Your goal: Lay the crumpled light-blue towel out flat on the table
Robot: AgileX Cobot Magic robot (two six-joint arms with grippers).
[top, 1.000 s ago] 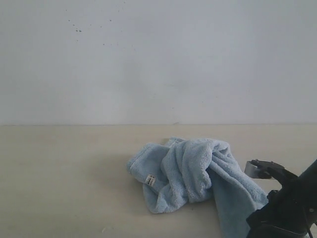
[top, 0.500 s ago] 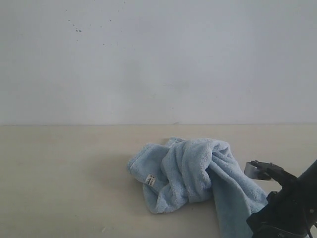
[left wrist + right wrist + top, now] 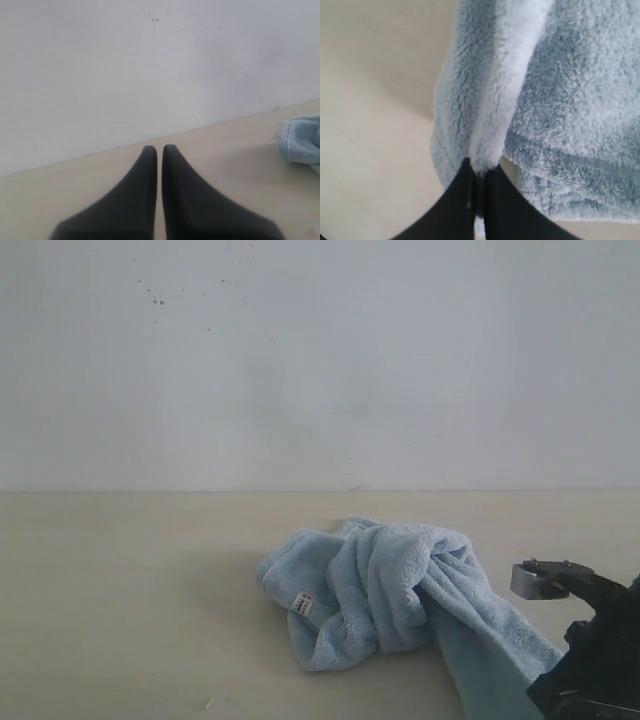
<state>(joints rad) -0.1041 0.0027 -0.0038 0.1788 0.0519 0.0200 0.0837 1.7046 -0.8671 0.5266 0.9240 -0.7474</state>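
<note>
The light-blue towel (image 3: 385,590) lies crumpled on the beige table (image 3: 130,600), right of centre, its white label tag (image 3: 303,605) facing front left. One fold runs down to the lower right, where my right arm (image 3: 590,660) stands. In the right wrist view my right gripper (image 3: 481,170) is shut on a fluffy fold of the towel (image 3: 520,90), which is pinched between its black fingers (image 3: 460,200). My left gripper (image 3: 159,149) is shut and empty, high over bare table, with the towel's edge (image 3: 300,142) off to one side.
A white-grey wall (image 3: 320,360) with small dark specks rises behind the table's far edge. Bare table surface spreads to the left of the towel and in front of it.
My right gripper has closed on the towel's fold. The right arm has shifted slightly right, drawing the lower right fold of the towel out with it. The left gripper stays shut.
</note>
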